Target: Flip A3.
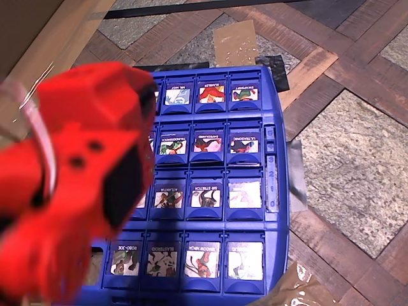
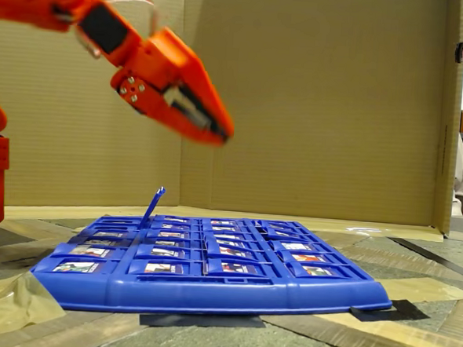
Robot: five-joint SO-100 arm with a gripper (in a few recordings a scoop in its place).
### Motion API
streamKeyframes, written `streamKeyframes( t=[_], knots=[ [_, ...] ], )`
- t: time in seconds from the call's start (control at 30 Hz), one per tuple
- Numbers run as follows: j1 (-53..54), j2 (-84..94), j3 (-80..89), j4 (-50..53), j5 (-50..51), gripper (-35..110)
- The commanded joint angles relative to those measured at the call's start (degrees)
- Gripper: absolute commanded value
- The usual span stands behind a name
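A glossy blue plastic game board (image 2: 209, 286) lies before matt cardboard walls (image 2: 322, 100); the floor (image 1: 357, 153) seems stone-and-wood patterned.

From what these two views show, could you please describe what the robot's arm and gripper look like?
The arm is bright orange-red plastic with a black section near the wrist. A thin pale cable loops above that joint. The gripper has two long tapering orange fingers with darker inner faces, and small screw holes dot its body. In the overhead view it appears as a blurred red, faceted shell with black panels.

The orange arm reaches rightward in the fixed view, its gripper (image 2: 218, 129) closed, angled downward.
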Motion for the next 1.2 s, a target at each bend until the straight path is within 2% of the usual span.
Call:
streamKeyframes(
  t=[0.0,0.2,0.4,0.67,0.87,1.17],
  knots=[
    [-1.5,12.5,9.0,-12.5,0.6,0],
    [-3.5,23.8,17.8,-27.8,0.7,0],
    [-7.6,29.5,24.6,-47.3,0.7,0],
    [-13.9,33.3,28.8,-78.2,0.6,0],
    [-13.4,37.1,33.8,-102.0,0.6,0],
    [-11.5,40.7,35.0,-126.7,0.6,3]
  ],
)
